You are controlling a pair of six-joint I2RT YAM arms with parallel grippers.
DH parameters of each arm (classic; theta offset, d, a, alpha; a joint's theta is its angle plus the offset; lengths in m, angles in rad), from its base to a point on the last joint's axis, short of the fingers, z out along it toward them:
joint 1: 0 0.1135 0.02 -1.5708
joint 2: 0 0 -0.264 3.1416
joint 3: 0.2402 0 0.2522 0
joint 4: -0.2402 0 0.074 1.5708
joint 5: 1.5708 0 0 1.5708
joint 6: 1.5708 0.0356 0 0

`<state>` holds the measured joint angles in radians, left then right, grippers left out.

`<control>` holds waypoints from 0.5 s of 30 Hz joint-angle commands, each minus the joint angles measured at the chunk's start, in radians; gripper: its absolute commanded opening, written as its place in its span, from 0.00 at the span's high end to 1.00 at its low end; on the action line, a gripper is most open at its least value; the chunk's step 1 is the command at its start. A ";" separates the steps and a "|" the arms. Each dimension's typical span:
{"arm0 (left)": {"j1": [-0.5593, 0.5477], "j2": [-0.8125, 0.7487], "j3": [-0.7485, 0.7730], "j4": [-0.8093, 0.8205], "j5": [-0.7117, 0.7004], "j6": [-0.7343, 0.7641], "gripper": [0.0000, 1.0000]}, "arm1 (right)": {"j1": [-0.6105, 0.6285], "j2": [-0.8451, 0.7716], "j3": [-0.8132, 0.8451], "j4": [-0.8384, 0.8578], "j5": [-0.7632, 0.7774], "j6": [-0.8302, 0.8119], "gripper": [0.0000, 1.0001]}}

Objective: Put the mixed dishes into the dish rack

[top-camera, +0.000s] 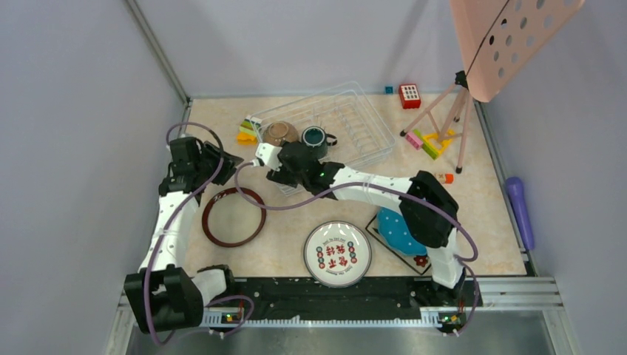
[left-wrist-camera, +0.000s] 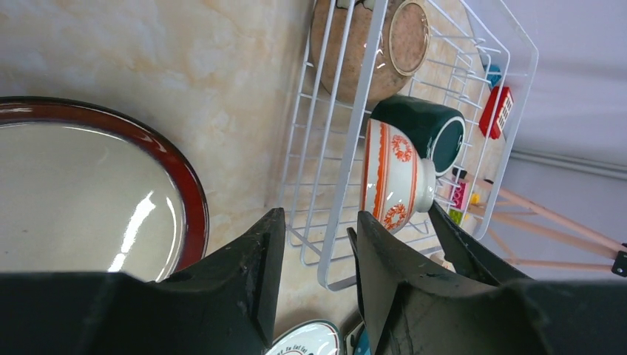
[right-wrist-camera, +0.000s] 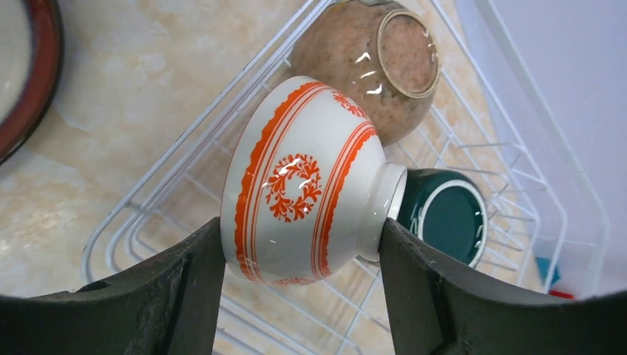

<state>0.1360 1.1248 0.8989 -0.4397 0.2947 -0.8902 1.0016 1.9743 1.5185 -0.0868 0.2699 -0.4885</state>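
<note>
The right gripper [right-wrist-camera: 299, 251] is gripping the orange-and-white bowl [right-wrist-camera: 303, 177]. One finger is pressing on the rim side and the other on the foot, so the bowl is lying on its side between them. It is hanging over the dish rack [top-camera: 362, 126], at the rack's 8 o'clock corner; whether it is touching the wires, I cannot tell.

Inside the rack, the brown bowl [right-wrist-camera: 370, 66] is sitting foot-up at 1 o'clock from the held bowl. The green mug [right-wrist-camera: 444, 214] is resting at 2 o'clock from the held bowl, just beside the brown one. From above, the rack is taking up the 12 o'clock part of the table [top-camera: 488, 222], and both dishes are crowding its 9 o'clock end.

Over to the left gripper [left-wrist-camera: 318, 251]: its fingers are standing partly apart, a middling gap, and they are holding nothing. It is hovering at 9 o'clock from the rack, near it but apart, just off the 11 o'clock edge of the red-rimmed plate [top-camera: 234, 216].

That plate is lying flat at 8 o'clock on the table. The white plate [top-camera: 337, 254] with red characters is sitting at 6 o'clock, close to the arms' bases. At 4 o'clock the blue plate [top-camera: 395, 233] is resting on the black square plate [top-camera: 414, 262], and the right arm is covering part of both.
</note>
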 commanded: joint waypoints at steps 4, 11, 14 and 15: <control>0.026 -0.027 -0.016 0.013 -0.016 0.000 0.55 | 0.021 0.071 0.110 0.012 0.164 -0.161 0.83; 0.037 -0.023 -0.015 0.013 0.008 0.005 0.55 | 0.021 0.101 0.162 -0.080 0.103 -0.174 0.48; 0.040 -0.024 -0.012 0.011 0.014 0.009 0.55 | 0.022 0.107 0.170 -0.112 0.078 -0.181 0.32; 0.042 -0.025 -0.012 0.010 0.017 0.011 0.55 | 0.021 0.107 0.170 -0.123 0.072 -0.189 0.28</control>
<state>0.1688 1.1145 0.8871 -0.4431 0.2977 -0.8909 1.0145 2.0624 1.6390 -0.1562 0.3656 -0.6407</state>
